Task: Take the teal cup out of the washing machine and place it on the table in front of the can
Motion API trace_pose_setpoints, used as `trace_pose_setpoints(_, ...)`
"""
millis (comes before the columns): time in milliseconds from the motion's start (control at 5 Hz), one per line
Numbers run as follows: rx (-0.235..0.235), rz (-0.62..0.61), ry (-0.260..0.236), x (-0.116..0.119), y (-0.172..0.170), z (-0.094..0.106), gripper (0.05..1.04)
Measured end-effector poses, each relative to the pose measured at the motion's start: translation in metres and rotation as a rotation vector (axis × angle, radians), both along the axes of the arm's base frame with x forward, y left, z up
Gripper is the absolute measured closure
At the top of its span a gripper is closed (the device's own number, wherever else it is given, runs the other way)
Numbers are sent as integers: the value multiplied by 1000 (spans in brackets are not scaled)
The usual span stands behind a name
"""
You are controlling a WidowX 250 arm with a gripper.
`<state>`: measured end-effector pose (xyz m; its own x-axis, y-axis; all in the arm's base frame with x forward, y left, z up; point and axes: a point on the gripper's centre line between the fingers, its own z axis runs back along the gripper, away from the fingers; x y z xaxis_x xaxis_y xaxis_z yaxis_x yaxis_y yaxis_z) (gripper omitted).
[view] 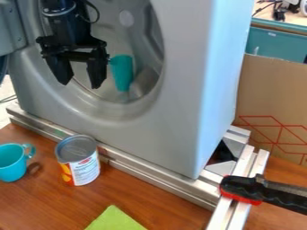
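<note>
The black gripper (81,83) hangs at the upper left, in front of the round opening of a grey machine (180,130). Its two fingers stand apart with nothing between them. Just right of it, inside the opening, is a teal cup-like object (121,72). Below on the wooden table stand a can (78,161) with a white, red and yellow label and, to its left, a turquoise mug (12,162) with its handle to the right. A green cloth or sheet (116,220) lies at the front edge of the view.
Metal rails (150,173) run along the machine's base. A black and red clamp (258,189) sits on the rails at the right. Behind them stands a cardboard panel (269,103) with red lines, and the wooden table (174,211) spans the front.
</note>
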<state>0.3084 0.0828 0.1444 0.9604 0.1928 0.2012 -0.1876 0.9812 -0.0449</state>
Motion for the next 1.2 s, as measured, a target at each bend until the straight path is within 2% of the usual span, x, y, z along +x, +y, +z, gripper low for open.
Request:
trace_pose_setpoints(200, -7, 1, 22, -1, 0, -9, 83)
trace_pose_setpoints(400, 7, 26, -61, 2, 1, -20, 83)
trace_pose_setpoints(600, -32, 180, -247, -1, 13, -12, 83)
trace_pose_setpoints(800, -44, 324, -459, -3, 23, -1, 83)
trace_pose_setpoints(1000, -112, 443, -582, 7, 28, 9, 83)
trace_pose_setpoints(1200, -144, 518, -598, 19, 34, 8, 83)
